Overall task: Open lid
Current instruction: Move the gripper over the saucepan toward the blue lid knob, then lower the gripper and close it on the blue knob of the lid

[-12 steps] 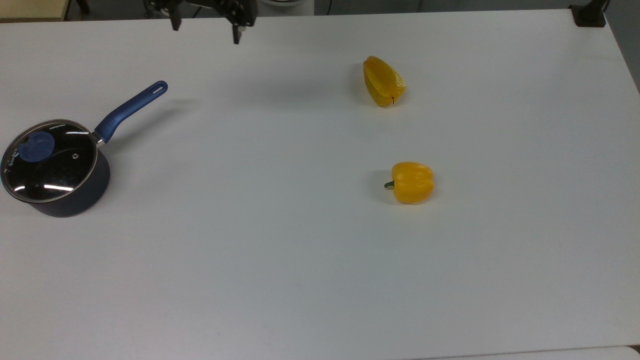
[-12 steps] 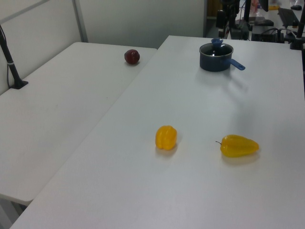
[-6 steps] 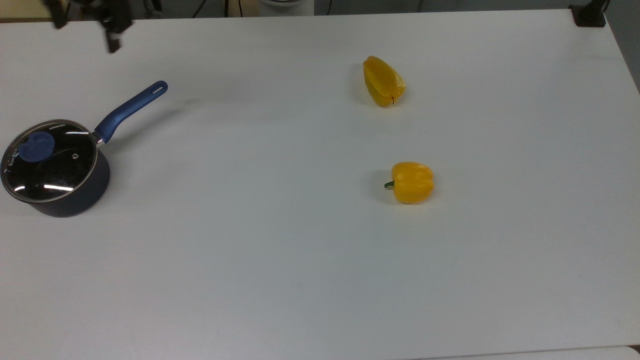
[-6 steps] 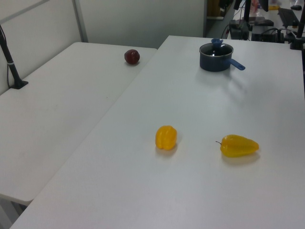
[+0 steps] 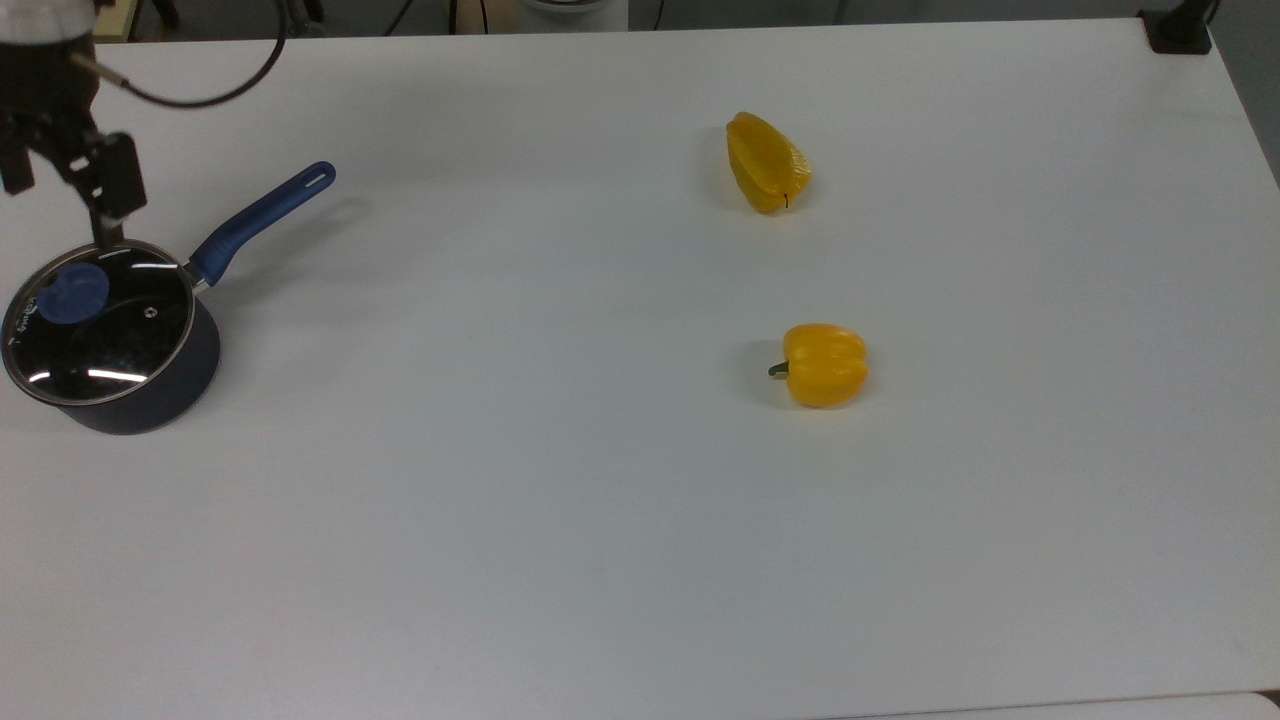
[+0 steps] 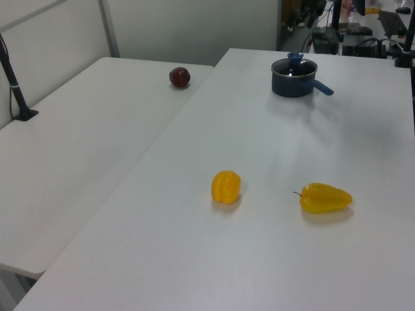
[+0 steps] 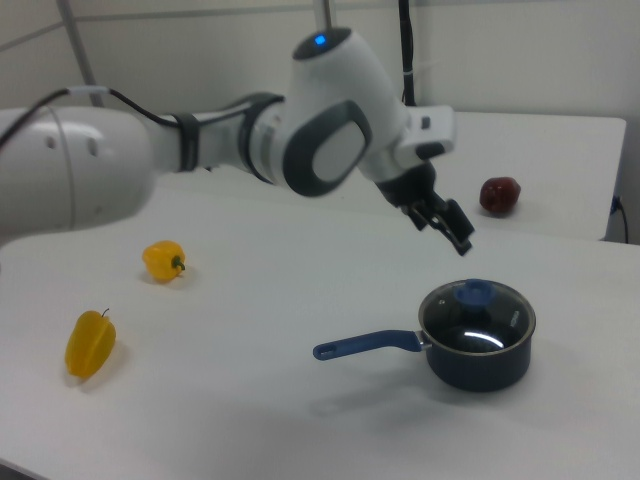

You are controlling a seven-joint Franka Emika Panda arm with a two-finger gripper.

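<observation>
Since half a second ago the end effector (image 5: 60,205) has travelled left and down in the top view from the upper edge, left of centre, and now hangs just above the far rim of the saucepan (image 5: 150,385), its two fingers spread apart with one fingertip (image 5: 103,235) close over the lid (image 5: 105,335). That lid, clear glass with a blue knob (image 5: 70,293), sits closed on the pan at the left of the frame, the blue handle (image 5: 262,217) pointing up and right; two yellow peppers (image 5: 768,163) (image 5: 822,364) lie well apart from it on the white tabletop (image 5: 600,500) toward the right. From the left view, the covered saucepan (image 6: 295,84) stands at the upper right, both peppers sit low in the frame, and a dark red fruit (image 6: 179,77) rests upper centre on the neighbouring tabletop. From the right view, the white arm (image 7: 200,140) reaches in from the left, and the end effector (image 7: 447,225), fingers parted, hovers above and clear of the lid (image 7: 478,318) at lower right.
</observation>
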